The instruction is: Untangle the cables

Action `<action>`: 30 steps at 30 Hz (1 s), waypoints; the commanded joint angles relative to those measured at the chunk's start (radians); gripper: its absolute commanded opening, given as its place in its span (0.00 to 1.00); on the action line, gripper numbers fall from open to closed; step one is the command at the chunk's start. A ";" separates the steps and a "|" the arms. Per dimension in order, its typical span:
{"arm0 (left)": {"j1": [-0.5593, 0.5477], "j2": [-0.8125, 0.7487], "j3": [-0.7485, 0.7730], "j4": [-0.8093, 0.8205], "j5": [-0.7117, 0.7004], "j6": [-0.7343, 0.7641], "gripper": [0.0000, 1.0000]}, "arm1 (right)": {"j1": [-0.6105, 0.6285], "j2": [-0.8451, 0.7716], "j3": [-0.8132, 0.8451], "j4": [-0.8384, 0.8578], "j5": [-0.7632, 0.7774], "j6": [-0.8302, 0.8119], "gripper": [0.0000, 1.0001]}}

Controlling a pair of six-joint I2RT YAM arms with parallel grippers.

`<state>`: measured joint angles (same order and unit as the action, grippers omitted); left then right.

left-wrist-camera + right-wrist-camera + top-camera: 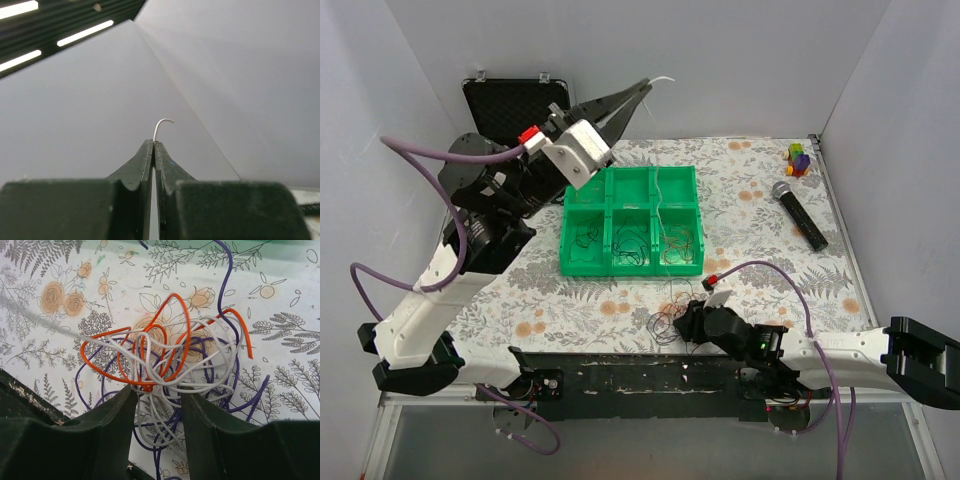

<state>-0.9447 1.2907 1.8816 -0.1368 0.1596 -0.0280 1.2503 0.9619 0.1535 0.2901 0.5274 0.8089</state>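
Straddling the cables (161,359), right gripper (156,390) gapes, clear only wrist-side.

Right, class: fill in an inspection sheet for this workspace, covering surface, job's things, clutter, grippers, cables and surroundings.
Surface: floral-print tablecloth.
Job's things: tangle of thin orange, white and purple wires near the table's front edge; loose wires in the front row of the green six-compartment plastic tray.
Clutter: black microphone; small multicoloured block toy; open black case at the back.
Grippers: left gripper raised, shut on a thin white wire; right gripper open, tangle strands between its fingers.
Cables: lavender cables running along both arms.
Surroundings: plain pale walls.
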 commanded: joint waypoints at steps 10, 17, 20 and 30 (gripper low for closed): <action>0.000 0.133 0.154 0.531 -0.081 0.362 0.00 | 0.000 0.034 -0.011 -0.075 -0.015 0.073 0.51; 0.000 0.300 0.399 0.611 -0.023 0.504 0.01 | 0.000 0.034 -0.025 -0.081 -0.023 0.090 0.53; 0.000 0.309 0.384 0.667 0.026 0.554 0.02 | 0.000 0.029 -0.034 -0.081 -0.023 0.102 0.54; 0.000 0.367 0.470 0.737 0.198 0.697 0.05 | 0.001 0.026 -0.066 -0.077 -0.035 0.130 0.54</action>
<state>-0.9447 1.6363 2.2692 0.5488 0.2661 0.5583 1.2495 0.9764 0.1341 0.3084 0.5209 0.9115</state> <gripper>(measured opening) 0.047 0.535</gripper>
